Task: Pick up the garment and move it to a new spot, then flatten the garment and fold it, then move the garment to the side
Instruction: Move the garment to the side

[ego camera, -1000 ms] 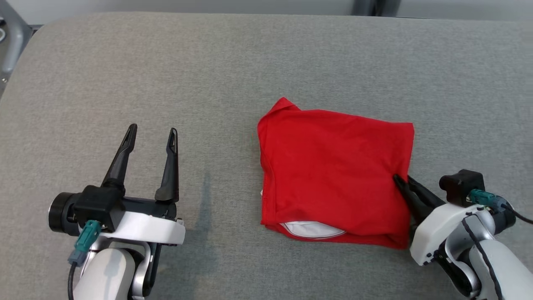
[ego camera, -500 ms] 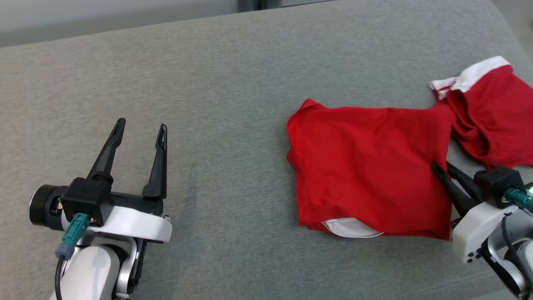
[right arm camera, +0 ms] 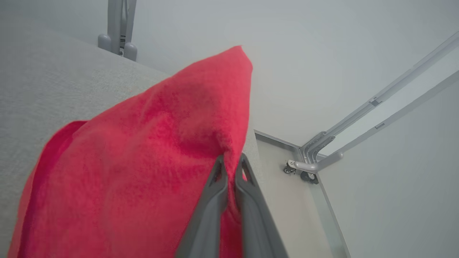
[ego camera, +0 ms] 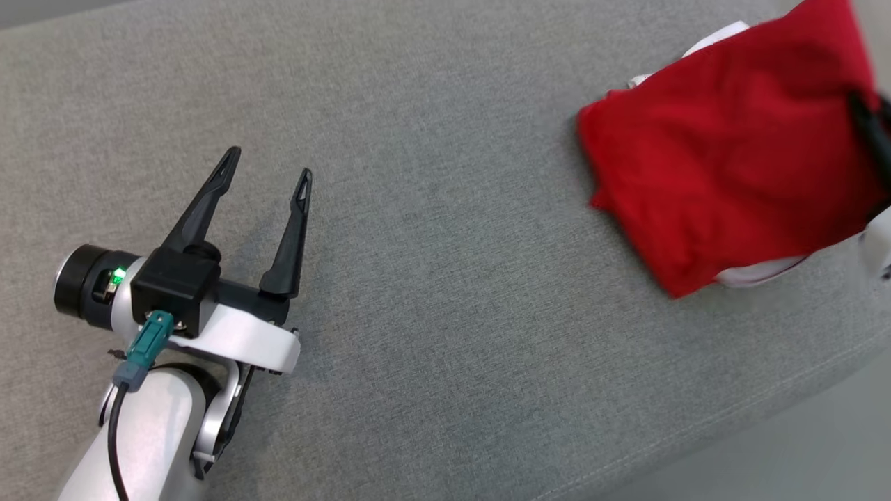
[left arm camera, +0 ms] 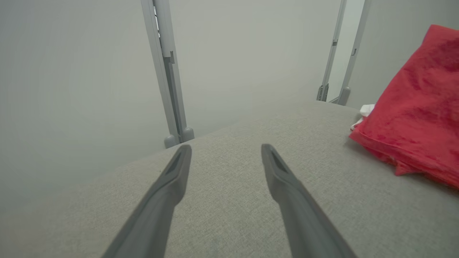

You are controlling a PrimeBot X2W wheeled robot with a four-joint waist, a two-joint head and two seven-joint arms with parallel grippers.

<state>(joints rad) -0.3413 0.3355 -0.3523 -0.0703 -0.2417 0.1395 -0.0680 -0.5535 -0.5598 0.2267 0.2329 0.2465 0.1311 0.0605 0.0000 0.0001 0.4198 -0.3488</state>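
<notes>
The folded red garment is at the upper right of the head view, near the right end of the grey cushioned surface. My right gripper is shut on its right edge, at the frame's border. In the right wrist view the two fingers pinch a fold of the garment, whose corner rises in a peak. My left gripper hovers open over bare surface at the lower left, well away from the cloth. The left wrist view shows its fingers apart, with the garment off to the right.
A white-trimmed cloth peeks out from behind the garment. The cushioned surface ends at a rounded edge at the lower right, with floor beyond. Grey metal posts and a wheeled frame stand past the surface.
The head camera has swung to the right. My right gripper has drawn the garment to the right, over the other red, white-trimmed cloth. The left gripper stays open.
</notes>
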